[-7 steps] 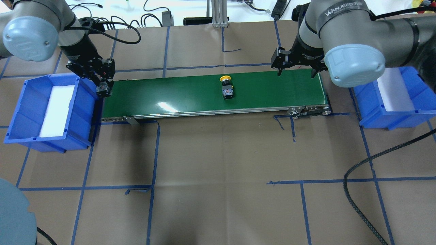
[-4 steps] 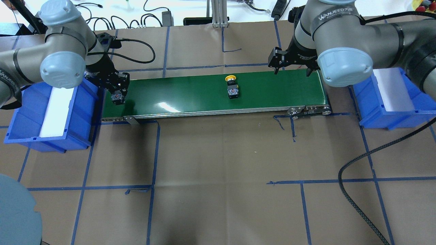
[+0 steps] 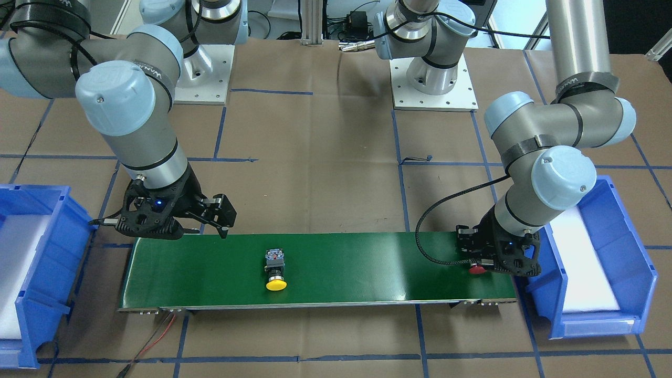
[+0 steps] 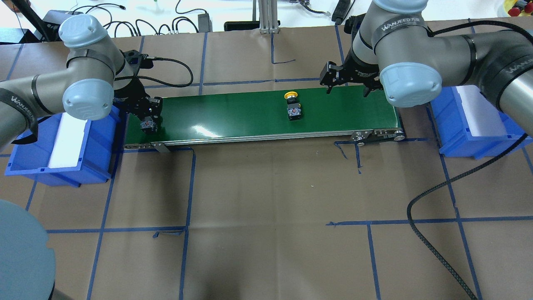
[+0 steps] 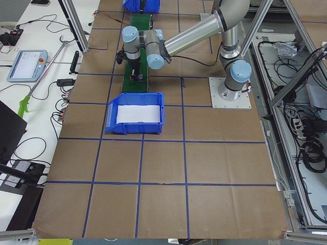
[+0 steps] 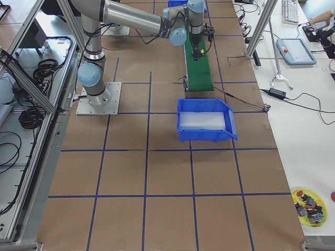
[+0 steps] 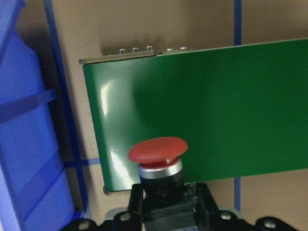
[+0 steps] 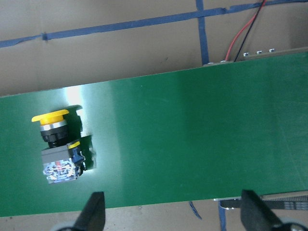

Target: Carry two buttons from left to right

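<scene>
The red-capped button (image 7: pixel 158 150) is held in my left gripper (image 4: pixel 149 121), low over the left end of the green conveyor belt (image 4: pixel 233 114). In the front-facing view its red cap (image 3: pixel 476 270) pokes out beside the left gripper (image 3: pixel 496 261). I cannot tell if it touches the belt. The yellow-capped button (image 4: pixel 293 107) lies on its side on the belt right of the middle, and is also seen in the front-facing view (image 3: pixel 275 270) and the right wrist view (image 8: pixel 57 144). My right gripper (image 4: pixel 347 88) is open and empty above the belt's far edge, right of the yellow button.
A blue bin with a white foam insert (image 4: pixel 25 137) stands at the belt's left end, and a matching blue bin (image 4: pixel 447 125) at its right end. A black cable (image 4: pixel 433 200) loops over the brown paper at front right.
My left gripper has carried the red button from the left bin's edge right and down over the belt's left end. The yellow button has travelled right along the belt. My right gripper has shifted slightly left.
</scene>
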